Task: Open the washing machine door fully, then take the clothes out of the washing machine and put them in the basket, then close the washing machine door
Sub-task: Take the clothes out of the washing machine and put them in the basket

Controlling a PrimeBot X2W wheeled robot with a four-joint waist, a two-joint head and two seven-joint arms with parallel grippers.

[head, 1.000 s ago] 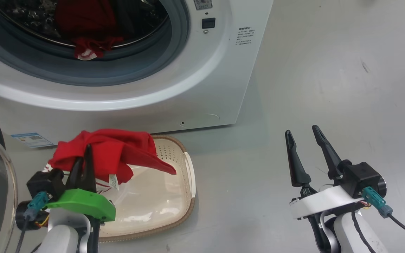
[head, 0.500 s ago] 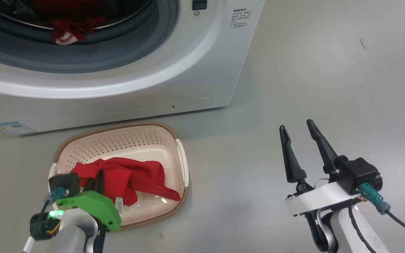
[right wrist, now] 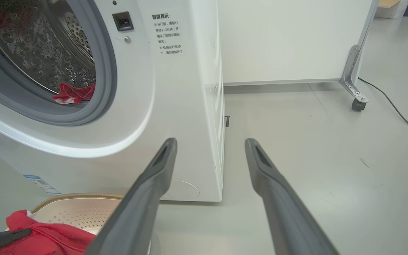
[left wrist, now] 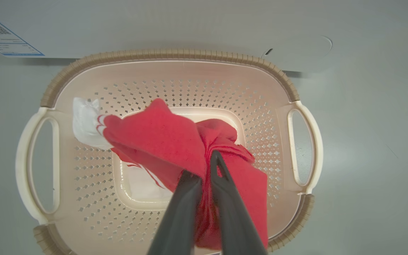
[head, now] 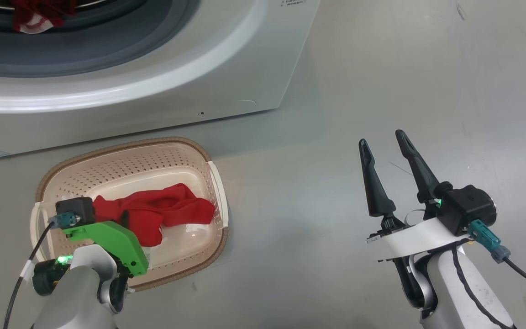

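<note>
Left wrist view first, the lead caller says: the red garment (left wrist: 161, 141) lies in the basket (left wrist: 190, 88), draped across its bottom. The left jaws are pinched narrow on a bunched fold of it, dark fingers (left wrist: 225, 198) side by side in the cloth.

The second voice comes in: soft stuff, that. It looks light and limp, with no shape of its own, so it will likely sag and trail from wherever it is pinched. A thick gathered fold is the place to take it, not the thin white-trimmed edge (left wrist: 85, 124) lying up the basket's wall.

Lead caller: nothing fragile there, and cloth should not slip much. The likely snag is a corner left hanging over the brown rim (left wrist: 278, 74).

Second voice: one more to fetch. The head view has another red piece (head: 34, 13) on the lip of the drum (right wrist: 48, 53) in the washing machine (head: 153, 91), just above the grey rubber ring (head: 107, 59). It should handle the same way: take the heaped middle and lift it clear of the ring.

Lead caller: the right jaws stand wide apart and hold nothing, out over the floor (head: 336, 114), well apart from the basket on its right.
</note>
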